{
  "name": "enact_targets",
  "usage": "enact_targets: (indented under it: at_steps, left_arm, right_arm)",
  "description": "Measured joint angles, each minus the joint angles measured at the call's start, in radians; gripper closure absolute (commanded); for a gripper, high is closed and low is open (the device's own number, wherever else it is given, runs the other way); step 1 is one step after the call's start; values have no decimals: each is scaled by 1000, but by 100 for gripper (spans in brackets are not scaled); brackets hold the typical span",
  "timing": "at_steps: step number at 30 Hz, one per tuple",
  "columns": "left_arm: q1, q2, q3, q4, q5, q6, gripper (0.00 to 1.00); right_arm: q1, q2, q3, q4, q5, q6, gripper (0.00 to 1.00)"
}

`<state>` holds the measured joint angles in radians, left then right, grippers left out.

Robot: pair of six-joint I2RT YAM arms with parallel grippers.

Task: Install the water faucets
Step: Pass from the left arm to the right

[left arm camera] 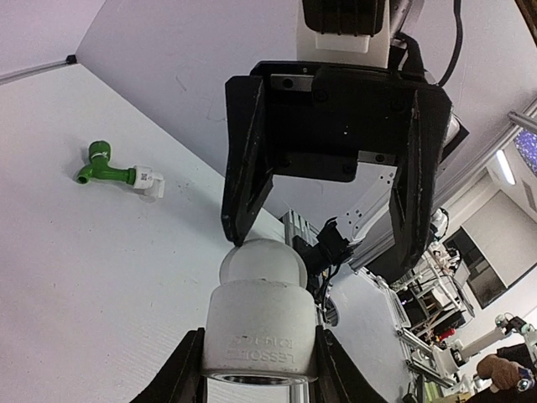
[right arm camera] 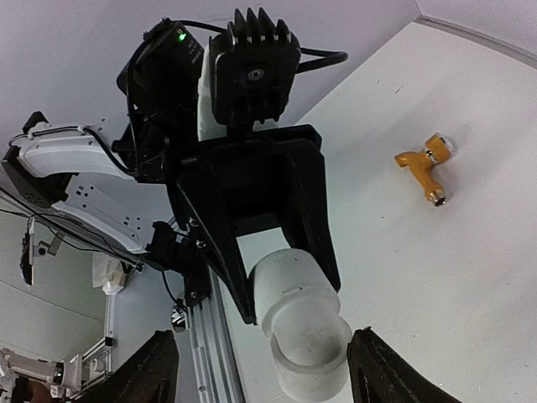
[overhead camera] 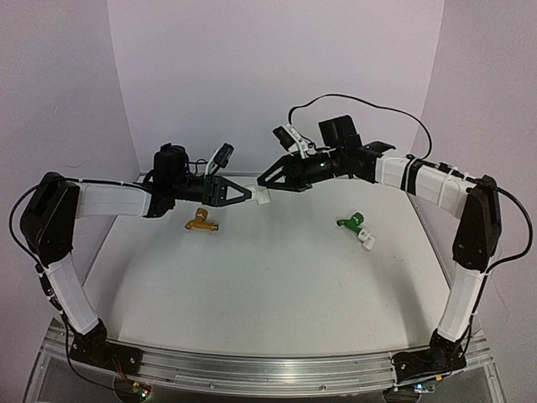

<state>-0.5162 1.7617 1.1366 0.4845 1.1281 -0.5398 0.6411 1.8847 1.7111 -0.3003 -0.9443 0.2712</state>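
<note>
Left pincer grips a white fitting mid-air, right pincer wide at its tip, orange faucet & green faucet on the desk: an off-centre close could prob. knock the fitting loose.

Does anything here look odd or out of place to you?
Nothing looks spilled or broken. Both toy taps lie loose on the table: the orange tap alone, the green tap with a white piece on its end. The left claw holds a white fitting in the air, facing the open right claw.
</note>
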Motion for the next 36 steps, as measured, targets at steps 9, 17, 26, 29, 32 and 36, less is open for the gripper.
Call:
enact_targets:
  at_steps: [9,17,26,29,32,36]
  left_arm:
    - [-6,-26,0,48,23,-20,100]
    - [-10,-31,0,88,23,-44,100]
    - [-9,-40,0,121,39,-67,100]
    - [-9,-40,0,122,35,-67,100]
    - [-9,-41,0,128,38,-67,100]
    - [-9,-42,0,129,51,-73,94]
  right_arm:
    - [19,0,-54,168,-46,49,41]
    - [35,0,-77,190,-55,76,56]
    - [35,0,-77,222,-75,95,51]
    - [36,0,-77,227,-79,105,55]
    - [37,0,-80,233,-78,112,71]
    - [35,0,-87,247,-94,110,100]
